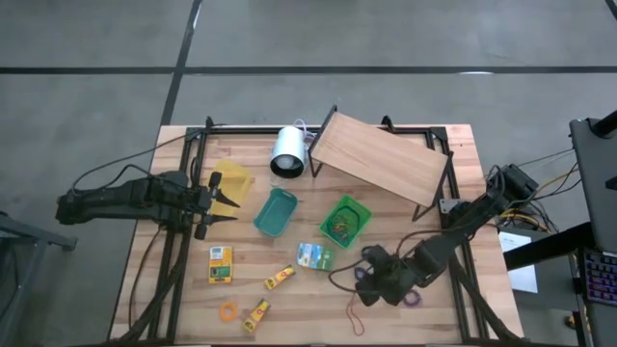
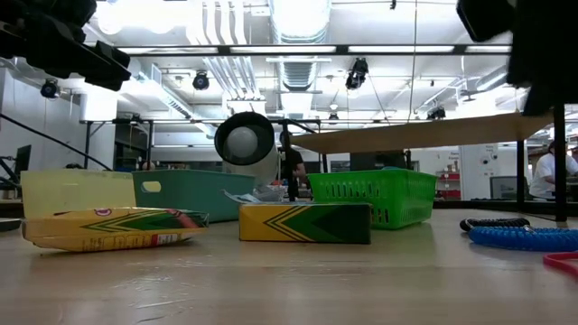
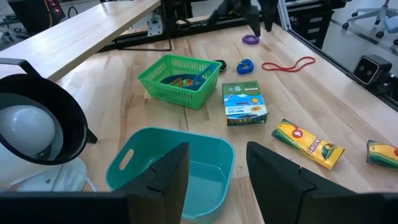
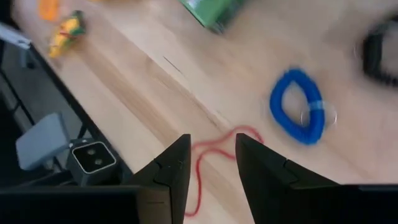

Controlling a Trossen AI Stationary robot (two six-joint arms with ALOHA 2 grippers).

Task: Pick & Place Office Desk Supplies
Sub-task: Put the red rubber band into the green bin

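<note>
I work over a pale wooden table [image 1: 289, 299] of butcher-block planks on a dark frame, standing on a grey floor. My right gripper [image 4: 208, 165] hangs low over the near right part of the table, its jaws apart with nothing between them, just above a red rubber band [image 4: 214, 149] and near a blue coiled loop [image 4: 298, 107]. My left gripper [image 3: 217, 180] waits over the left side beside a yellow tray [image 1: 232, 183], jaws apart and empty, facing a teal bin [image 3: 171, 168]. The supplies lie scattered: a green basket [image 1: 344, 220] with bands in it sits mid-table, a green-and-white packet [image 1: 314, 255] just in front of it, a yellow box [image 1: 221, 264] to the left, two yellow tubes [image 1: 280, 278] nearer the front edge, an orange band [image 1: 228, 310] close to the second tube, and a purple band [image 1: 413, 300] by my right arm. A white cylinder [image 1: 287, 151] lies at the back next to a slanted wooden board [image 1: 379, 160] on black legs. Level across the table I see a bright hall with ceiling lights [image 2: 302, 18], pipes and racks, and a person in white [image 2: 548, 171] far off at the right.
</note>
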